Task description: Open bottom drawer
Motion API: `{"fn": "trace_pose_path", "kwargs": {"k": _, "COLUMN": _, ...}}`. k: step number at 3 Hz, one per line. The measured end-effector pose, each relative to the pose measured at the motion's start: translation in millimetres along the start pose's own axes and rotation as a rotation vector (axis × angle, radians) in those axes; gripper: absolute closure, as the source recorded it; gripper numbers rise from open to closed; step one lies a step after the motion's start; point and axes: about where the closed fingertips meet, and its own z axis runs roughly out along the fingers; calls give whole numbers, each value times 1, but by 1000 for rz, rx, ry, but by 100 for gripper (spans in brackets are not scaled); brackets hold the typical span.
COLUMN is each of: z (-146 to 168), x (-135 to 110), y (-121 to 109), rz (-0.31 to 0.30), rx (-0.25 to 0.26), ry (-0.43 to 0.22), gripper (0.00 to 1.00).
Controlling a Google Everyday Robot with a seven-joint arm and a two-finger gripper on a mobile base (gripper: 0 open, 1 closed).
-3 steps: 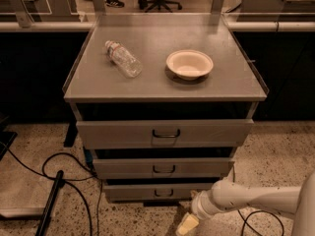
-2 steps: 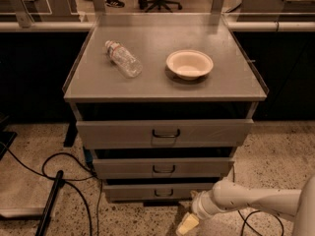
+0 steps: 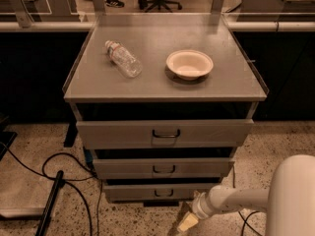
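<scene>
The bottom drawer (image 3: 133,192) is the lowest and smallest grey front of the cabinet. Its small dark loop handle (image 3: 163,193) sits at the centre, and the front stands only slightly out from the cabinet. My gripper (image 3: 187,223) is a pale tip at the end of the white arm (image 3: 231,200). It hangs close to the floor, below and a little right of the handle, and is not touching it.
A mid-sized middle drawer (image 3: 128,168) and a wide top drawer (image 3: 118,133) sit above. A plastic bottle (image 3: 123,59) and a white bowl (image 3: 189,64) lie on the cabinet top (image 3: 162,85). Black cables (image 3: 64,168) and a dark bar (image 3: 49,203) lie on the floor at left.
</scene>
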Motion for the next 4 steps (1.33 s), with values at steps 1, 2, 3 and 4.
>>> {"fn": "trace_pose_path", "kwargs": {"k": 1, "z": 20, "x": 3, "y": -23, "rz": -9, "rx": 70, "ry": 8, "gripper": 0}}
{"fn": "trace_pose_path", "kwargs": {"k": 2, "z": 20, "x": 3, "y": -24, "rz": -10, "rx": 70, "ry": 8, "gripper": 0}}
{"fn": "trace_pose_path", "kwargs": {"k": 3, "z": 30, "x": 2, "y": -27, "rz": -24, "rx": 89, "ry": -2, "gripper": 0}}
{"fn": "trace_pose_path", "kwargs": {"k": 4, "z": 50, "x": -11, "y": -37, "rz": -53, "rx": 99, "ry": -26, "gripper": 0}}
